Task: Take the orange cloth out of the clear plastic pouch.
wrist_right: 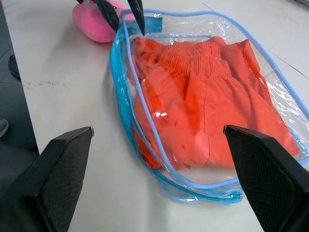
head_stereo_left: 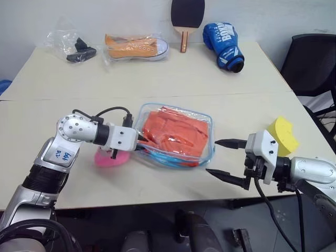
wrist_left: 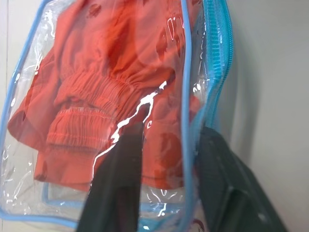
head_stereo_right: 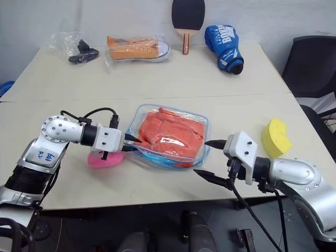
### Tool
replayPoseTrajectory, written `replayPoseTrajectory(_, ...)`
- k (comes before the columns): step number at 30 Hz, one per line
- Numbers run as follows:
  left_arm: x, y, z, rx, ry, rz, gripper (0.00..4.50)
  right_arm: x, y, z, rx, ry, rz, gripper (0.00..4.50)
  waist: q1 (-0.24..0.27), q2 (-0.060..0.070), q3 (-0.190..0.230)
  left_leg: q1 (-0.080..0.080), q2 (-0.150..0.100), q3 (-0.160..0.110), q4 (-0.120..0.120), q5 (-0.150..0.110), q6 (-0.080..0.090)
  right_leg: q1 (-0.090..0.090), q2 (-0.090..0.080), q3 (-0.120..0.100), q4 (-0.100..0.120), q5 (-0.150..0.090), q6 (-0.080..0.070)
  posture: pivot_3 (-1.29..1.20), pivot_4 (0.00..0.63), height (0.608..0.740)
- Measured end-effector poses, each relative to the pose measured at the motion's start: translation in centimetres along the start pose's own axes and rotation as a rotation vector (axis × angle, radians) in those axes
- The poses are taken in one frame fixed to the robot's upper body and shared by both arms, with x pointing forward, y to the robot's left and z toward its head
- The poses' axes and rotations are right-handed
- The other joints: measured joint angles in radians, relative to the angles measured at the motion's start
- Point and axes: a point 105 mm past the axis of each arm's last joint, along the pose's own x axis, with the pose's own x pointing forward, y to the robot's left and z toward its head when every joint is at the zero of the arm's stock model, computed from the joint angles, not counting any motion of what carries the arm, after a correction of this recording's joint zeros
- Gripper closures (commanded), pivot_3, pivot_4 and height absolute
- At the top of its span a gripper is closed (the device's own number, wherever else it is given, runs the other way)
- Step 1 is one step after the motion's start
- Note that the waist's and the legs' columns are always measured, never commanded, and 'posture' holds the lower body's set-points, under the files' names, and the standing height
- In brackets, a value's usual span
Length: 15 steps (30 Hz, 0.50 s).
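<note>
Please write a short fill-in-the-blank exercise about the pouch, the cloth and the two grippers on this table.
1. The orange cloth lies ____ the clear plastic pouch.
2. The left gripper is partly open around the pouch's ____ edge trim.
3. The right gripper has its jaws ____.
4. Beside the left gripper lies a ____ object.

Missing words: inside; blue; open; pink

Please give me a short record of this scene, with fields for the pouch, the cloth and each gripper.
pouch: clear plastic pouch lies flat at the table's near middle
cloth: orange cloth is inside the pouch
left gripper: left gripper is partly open at the pouch's blue-trimmed edge
right gripper: right gripper is open, just beside the pouch, apart from it
neighbour: pink object under the left gripper
</note>
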Motion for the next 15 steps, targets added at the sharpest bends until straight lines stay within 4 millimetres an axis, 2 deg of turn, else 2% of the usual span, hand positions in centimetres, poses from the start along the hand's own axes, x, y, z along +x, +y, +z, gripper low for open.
replayPoseTrajectory(1,-0.1,0.0,0.3,-0.101,-0.032,0.004,4.49,0.1,0.0,-0.1,-0.009,0.008,0.0,0.0,0.0,0.0,0.0,0.0,0.0,0.0,0.0,0.0,0.0,0.0,0.0,0.0,0.0,0.0,0.0,0.0,0.15,0.74)
replayPoseTrajectory(3,0.0,0.1,0.8,-0.247,-0.092,0.023,4.49,0.3,0.2,-0.3,-0.012,0.011,0.007,0.0,0.0,0.0,0.0,0.0,0.0,0.0,0.0,0.0,0.0,0.0,0.0,0.0,0.0,0.0,0.0,0.0,0.15,0.74)
replayPoseTrajectory(6,1.2,0.3,1.7,-0.506,-0.175,0.084,4.49,0.9,0.5,-0.1,-0.004,-0.022,0.012,0.0,-0.001,0.0,0.0,0.0,0.0,-0.001,0.0,0.0,0.0,0.0,0.0,0.0,0.0,0.0,0.0,0.0,0.15,0.74)
replayPoseTrajectory(10,2.9,0.4,1.7,-0.747,-0.18,0.185,4.5,2.0,0.6,0.4,-0.01,-0.054,0.002,0.89,0.0,0.0,0.0,0.0,0.0,-0.002,0.0,0.0,0.0,0.001,-0.001,0.001,0.0,0.0,0.001,0.0,0.15,0.74)
replayPoseTrajectory(15,4.4,0.8,2.2,-0.868,-0.183,0.288,4.5,4.1,-0.6,-0.1,-0.045,-0.038,-0.085,2.6,-0.001,0.0,0.0,0.0,0.0,-0.002,0.0,0.001,-0.001,0.0,-0.001,0.001,0.001,0.0,0.001,0.0,0.15,0.74)
